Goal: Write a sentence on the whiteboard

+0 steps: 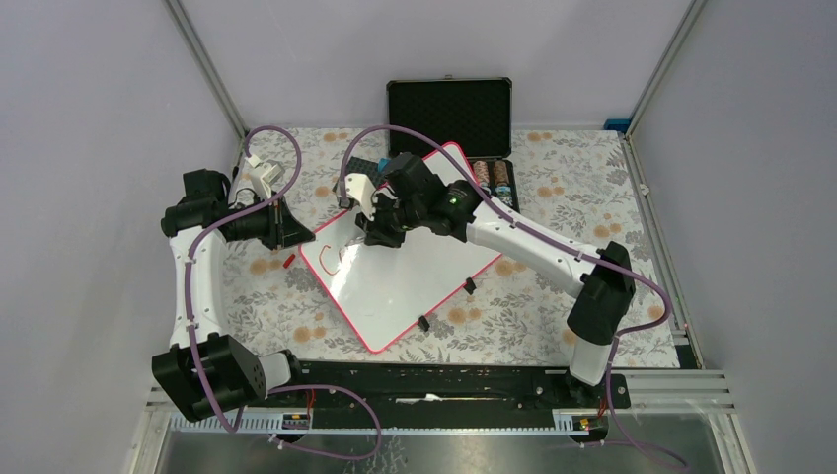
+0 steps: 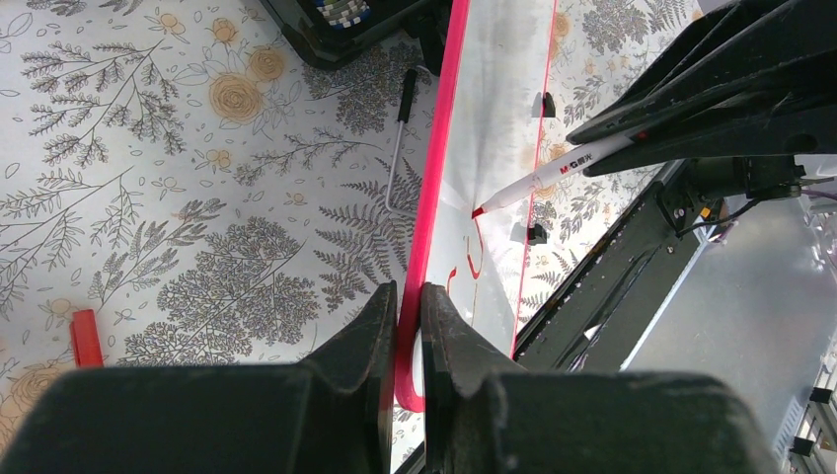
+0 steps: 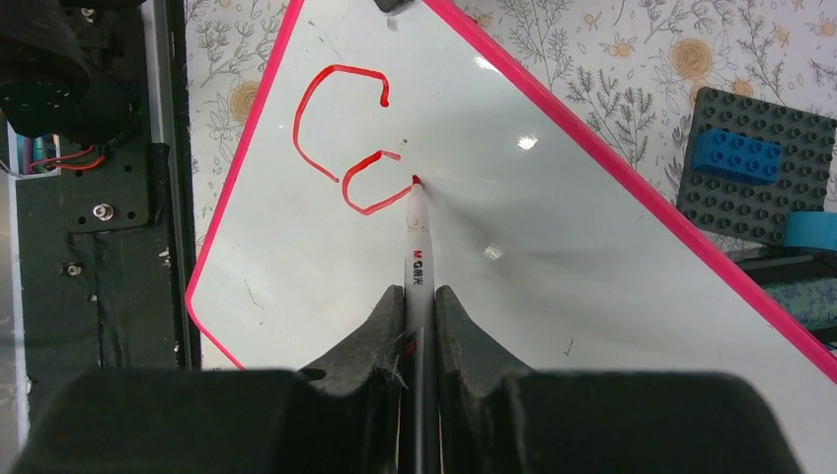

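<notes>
Red letter [image 3: 353, 138] strokes read plainly at the right wrist, right gripper [image 3: 419, 296] clamping the marker [image 3: 418, 232]; left wrist shows left gripper [image 2: 409, 296] pinching the whiteboard [image 2: 498, 99] frame.

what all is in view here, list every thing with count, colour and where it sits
whiteboard: one, white with a pink-red frame, lying askew mid-table
writing: a C and an unfinished second letter, red, near the board's left corner
marker: one, white with a red tip, tip on the board
cap: one, red, on the cloth left of the board
clips: two, black, on the board's near long edge
case: one, black, open, at the table's far edge
baseplate: one, dark grey, beyond the board's far edge
brick: one, blue, on the baseplate
tablecloth: one, white floral, over the table
left claw: one, black, shut on the board's frame
right claw: one, black, shut on the marker
</notes>
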Robot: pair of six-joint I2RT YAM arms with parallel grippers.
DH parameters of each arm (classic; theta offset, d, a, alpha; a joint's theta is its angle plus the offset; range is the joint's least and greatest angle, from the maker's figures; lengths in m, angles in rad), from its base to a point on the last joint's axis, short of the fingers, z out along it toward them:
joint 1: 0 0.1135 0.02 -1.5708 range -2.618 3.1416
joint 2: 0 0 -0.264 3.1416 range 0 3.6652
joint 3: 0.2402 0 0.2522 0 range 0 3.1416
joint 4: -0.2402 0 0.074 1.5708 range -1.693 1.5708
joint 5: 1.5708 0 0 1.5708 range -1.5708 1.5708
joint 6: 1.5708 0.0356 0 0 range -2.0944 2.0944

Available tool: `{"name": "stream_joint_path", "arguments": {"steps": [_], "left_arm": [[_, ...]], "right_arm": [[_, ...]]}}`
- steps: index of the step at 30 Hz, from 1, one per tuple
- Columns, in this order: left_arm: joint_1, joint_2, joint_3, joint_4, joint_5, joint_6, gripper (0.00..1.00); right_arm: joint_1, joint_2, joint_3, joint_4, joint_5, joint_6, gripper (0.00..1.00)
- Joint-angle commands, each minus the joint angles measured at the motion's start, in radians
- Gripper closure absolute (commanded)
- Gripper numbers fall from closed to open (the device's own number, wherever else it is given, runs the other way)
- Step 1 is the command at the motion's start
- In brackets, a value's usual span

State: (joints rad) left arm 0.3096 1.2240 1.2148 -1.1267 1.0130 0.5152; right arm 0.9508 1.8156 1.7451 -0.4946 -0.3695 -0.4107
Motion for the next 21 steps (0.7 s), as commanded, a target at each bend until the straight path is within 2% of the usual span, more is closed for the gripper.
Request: {"name": "stream_joint_path", "arguments": {"steps": [1,13,17,19,21], "left_arm": [[-0.003,-0.017,-0.018,-0.008,0.013,0.017,1.00],[-0.003,-0.017,-0.016,-0.008,0.009,0.018,0.99],[-0.003,-0.020,-0.006,-0.006,0.001,0.009,0.83],[-0.003,-0.024,0.000,-0.006,0.000,0.002,0.68],[-0.001,-0.028,0.003,-0.006,0.006,-0.003,0.60]], "right_arm": [[0.008,0.026,0.039,0.001,0.006,0.004,1.00],[0.043,0.018,0.047,-0.029,-0.025,0.001,1.00],[0.038,-0.026,0.041,-0.043,-0.082,0.013,1.00],[0.022,-0.053,0.043,-0.058,-0.117,0.019,1.00],[-0.004,-0.077,0.045,-0.069,-0.159,0.032,1.00]]}}
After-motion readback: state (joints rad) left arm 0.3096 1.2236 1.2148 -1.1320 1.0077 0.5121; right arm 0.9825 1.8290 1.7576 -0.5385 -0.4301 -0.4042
